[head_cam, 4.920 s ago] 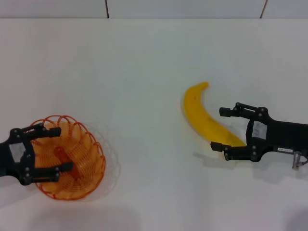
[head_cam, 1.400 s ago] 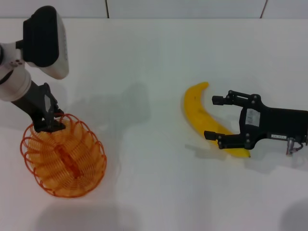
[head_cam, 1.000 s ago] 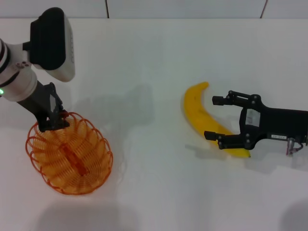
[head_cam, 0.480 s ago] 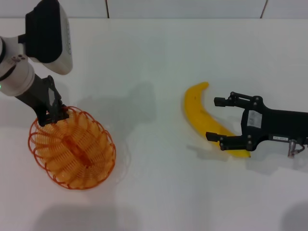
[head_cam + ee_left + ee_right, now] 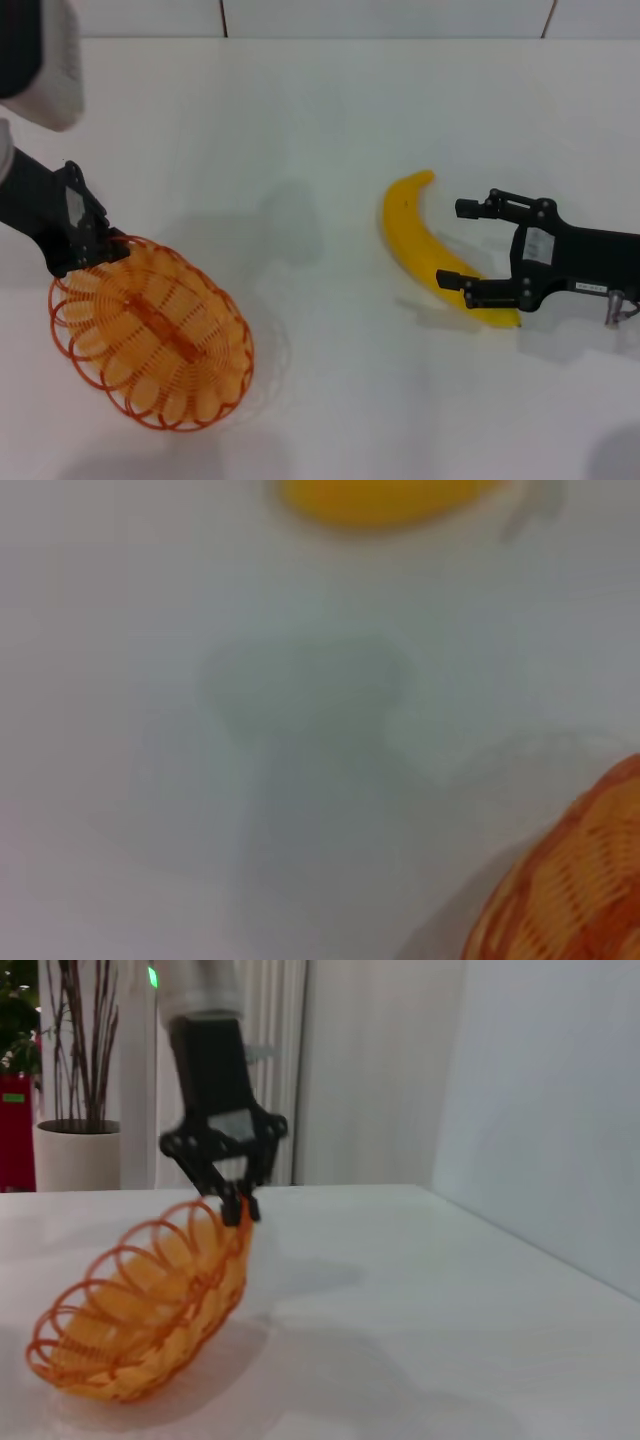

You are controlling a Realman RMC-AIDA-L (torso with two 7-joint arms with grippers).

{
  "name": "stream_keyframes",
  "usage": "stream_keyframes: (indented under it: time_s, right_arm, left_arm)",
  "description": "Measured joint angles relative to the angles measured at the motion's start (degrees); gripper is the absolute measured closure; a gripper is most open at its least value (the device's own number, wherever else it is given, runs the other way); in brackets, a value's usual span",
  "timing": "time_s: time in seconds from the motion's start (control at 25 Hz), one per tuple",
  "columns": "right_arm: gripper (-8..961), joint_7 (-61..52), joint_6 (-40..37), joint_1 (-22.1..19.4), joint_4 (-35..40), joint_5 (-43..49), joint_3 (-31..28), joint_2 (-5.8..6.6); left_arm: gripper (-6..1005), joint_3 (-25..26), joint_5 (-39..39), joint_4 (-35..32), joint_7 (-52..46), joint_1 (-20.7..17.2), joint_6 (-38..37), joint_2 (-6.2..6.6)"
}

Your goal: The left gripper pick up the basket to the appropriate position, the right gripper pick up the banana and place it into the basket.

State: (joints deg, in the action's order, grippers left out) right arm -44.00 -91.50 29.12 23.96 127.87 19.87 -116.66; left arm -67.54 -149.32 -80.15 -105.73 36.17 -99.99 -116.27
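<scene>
The left gripper (image 5: 108,250) pinches the far rim of the basket (image 5: 150,345), holding it tilted at the table's (image 5: 320,130) left. The right gripper (image 5: 470,243), fingers spread, hovers above the banana (image 5: 415,240) lying flat, well apart to the right, bare tabletop between.

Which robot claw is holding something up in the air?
The left gripper. Its fingers pinch the rim of the orange basket, which hangs tilted. The right gripper is open, held above the banana, which lies on the table.
</scene>
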Motion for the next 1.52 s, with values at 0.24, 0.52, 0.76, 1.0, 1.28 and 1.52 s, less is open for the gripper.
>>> stream_keyframes:
  time_s: [0.24,0.52,0.76,1.0,1.28,1.52]
  right_arm:
    - [69,0.33,0.01,-0.55,0.04,0.01,-1.5,0.03]
    - [69,0.16,0.37,0.31,-0.27,-0.76,-1.59,-0.05]
    - [69,0.18,1.46,0.86,-0.49,-1.35,-1.59,-0.19]
    - [69,0.09,1.5,2.06,-0.66,-1.38,-1.2,-0.24]
    - [69,0.08,1.51,2.61,-0.85,-1.4,-1.24,-0.33]
    - [69,0.08,1.51,2.7,-0.86,-1.4,-1.13,-0.33]
  left_arm:
    - [924,4.46,5.05,-0.53,-4.47,-0.41,-1.99,0.02]
    - [926,3.26,4.93,9.42,-25.52,1.32,5.63,-0.31]
    - [925,3.03,9.51,22.97,-30.61,5.27,12.89,-0.48]
    - [923,3.13,11.31,31.23,-31.09,7.52,17.87,-0.31]
    - [916,3.61,11.58,33.26,-32.16,7.59,19.65,-0.2]
    - [908,3.38,11.35,33.6,-32.28,8.38,19.75,-0.28]
